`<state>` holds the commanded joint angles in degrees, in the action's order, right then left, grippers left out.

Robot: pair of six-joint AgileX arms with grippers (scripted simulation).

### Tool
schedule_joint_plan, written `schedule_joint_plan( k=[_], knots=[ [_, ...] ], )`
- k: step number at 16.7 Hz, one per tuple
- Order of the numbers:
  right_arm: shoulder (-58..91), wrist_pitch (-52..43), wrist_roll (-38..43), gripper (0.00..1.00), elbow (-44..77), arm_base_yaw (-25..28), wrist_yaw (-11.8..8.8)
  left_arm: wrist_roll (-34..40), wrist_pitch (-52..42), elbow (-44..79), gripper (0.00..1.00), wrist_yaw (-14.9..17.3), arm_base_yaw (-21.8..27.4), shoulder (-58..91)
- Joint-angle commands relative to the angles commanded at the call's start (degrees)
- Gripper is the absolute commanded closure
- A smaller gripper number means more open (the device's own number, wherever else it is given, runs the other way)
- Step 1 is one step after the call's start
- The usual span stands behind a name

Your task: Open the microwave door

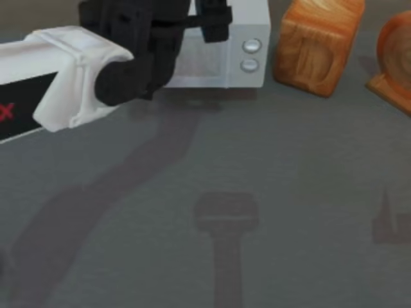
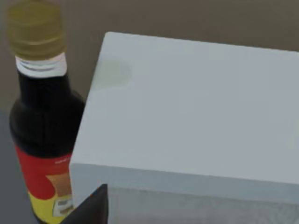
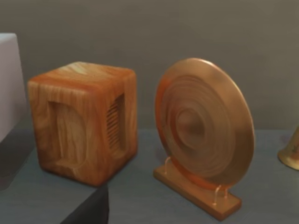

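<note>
We judge the small white boxy microwave (image 1: 225,48) light and its stiff mesh-windowed door (image 1: 199,61) best pulled by its edge handle, though whether our left gripper (image 1: 192,25) is clenched we cannot tell.

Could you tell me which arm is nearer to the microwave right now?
Left. Its gripper is over the microwave, in front of the door. The right arm is out of the top view; its wrist camera faces the wooden block.
</note>
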<state>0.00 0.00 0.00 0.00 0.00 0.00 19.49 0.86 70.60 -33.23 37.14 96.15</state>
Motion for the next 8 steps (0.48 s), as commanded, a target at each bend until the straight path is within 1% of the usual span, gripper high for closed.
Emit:
schedule_joint_plan(
  k=[4,6,8],
  knots=[
    [0.0,0.0,0.0,0.0,0.0,0.0,0.0,2.49,-0.95,9.44,0.0,-4.89,5.55,14.31],
    [0.0,0.0,0.0,0.0,0.0,0.0,0.0,3.1,-1.49,11.99,0.0,-6.29,7.16,18.29],
    [0.0,0.0,0.0,0.0,0.0,0.0,0.0,3.32,-1.76,12.83,0.0,-6.83,7.78,19.85]
  ],
)
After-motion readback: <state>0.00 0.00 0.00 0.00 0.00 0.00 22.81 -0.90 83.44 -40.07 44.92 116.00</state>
